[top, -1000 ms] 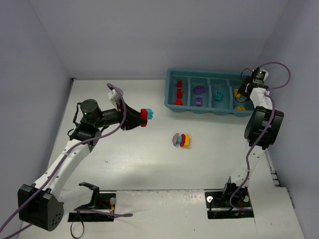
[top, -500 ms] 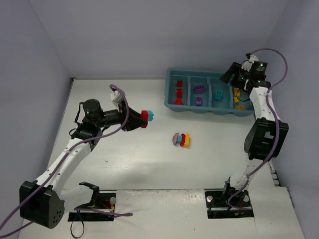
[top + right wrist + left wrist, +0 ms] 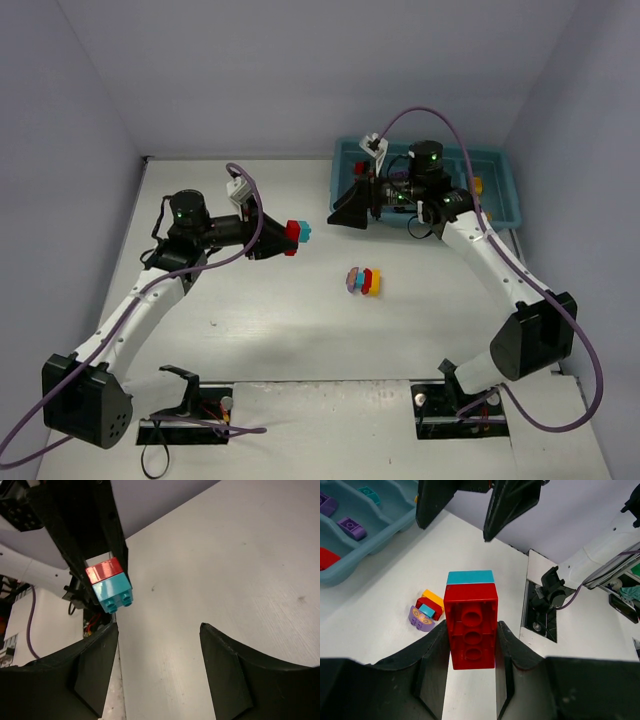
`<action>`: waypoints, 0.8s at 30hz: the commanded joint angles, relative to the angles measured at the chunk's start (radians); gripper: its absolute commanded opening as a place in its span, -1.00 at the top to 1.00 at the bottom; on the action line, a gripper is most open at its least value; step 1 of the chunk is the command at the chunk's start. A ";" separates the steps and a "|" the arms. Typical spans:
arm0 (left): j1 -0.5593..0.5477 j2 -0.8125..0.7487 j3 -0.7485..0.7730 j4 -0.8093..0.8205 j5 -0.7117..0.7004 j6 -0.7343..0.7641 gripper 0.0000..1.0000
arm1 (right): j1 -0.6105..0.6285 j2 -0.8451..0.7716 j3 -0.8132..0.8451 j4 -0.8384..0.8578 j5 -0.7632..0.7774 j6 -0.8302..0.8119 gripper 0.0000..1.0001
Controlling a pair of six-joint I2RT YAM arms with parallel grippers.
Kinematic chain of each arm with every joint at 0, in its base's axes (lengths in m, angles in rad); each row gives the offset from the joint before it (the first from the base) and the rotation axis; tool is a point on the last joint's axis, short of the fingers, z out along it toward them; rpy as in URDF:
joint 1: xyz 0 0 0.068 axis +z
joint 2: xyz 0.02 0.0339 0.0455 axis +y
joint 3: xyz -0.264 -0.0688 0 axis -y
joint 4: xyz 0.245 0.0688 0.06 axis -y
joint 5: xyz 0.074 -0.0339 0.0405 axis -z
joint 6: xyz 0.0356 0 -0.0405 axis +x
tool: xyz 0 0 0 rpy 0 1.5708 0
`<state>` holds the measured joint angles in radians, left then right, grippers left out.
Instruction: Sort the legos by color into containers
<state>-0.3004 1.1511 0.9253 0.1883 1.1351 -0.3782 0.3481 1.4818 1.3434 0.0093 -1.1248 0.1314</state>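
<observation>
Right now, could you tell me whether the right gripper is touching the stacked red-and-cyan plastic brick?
Apart. The top external view shows a clear gap between the right gripper and the brick in the left gripper.

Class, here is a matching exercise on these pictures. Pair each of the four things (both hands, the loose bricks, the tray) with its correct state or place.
Things
1. left hand
2. right hand
3. cluster of bricks
4. teal tray

States or places
A. open, holding nothing
B. lying on the bare table, between the two arms
C. shut on the red-and-cyan brick, held above the table
D. at the far right of the table, with bricks in its compartments

Pairs: 1-C, 2-A, 3-B, 4-D
</observation>
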 commanded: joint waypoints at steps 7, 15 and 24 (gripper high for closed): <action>0.003 -0.005 0.069 0.076 0.060 -0.030 1.00 | 0.092 -0.017 0.025 0.064 -0.182 -0.081 -0.21; 0.001 0.006 0.076 0.103 0.066 -0.059 1.00 | 0.141 0.017 0.053 0.064 -0.196 -0.107 -0.12; -0.008 0.012 0.073 0.103 0.068 -0.060 1.00 | 0.198 0.087 0.112 0.064 -0.178 -0.118 0.08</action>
<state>-0.2989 1.1690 0.9405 0.2054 1.1744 -0.4335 0.5144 1.5639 1.3994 0.0113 -1.2751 0.0277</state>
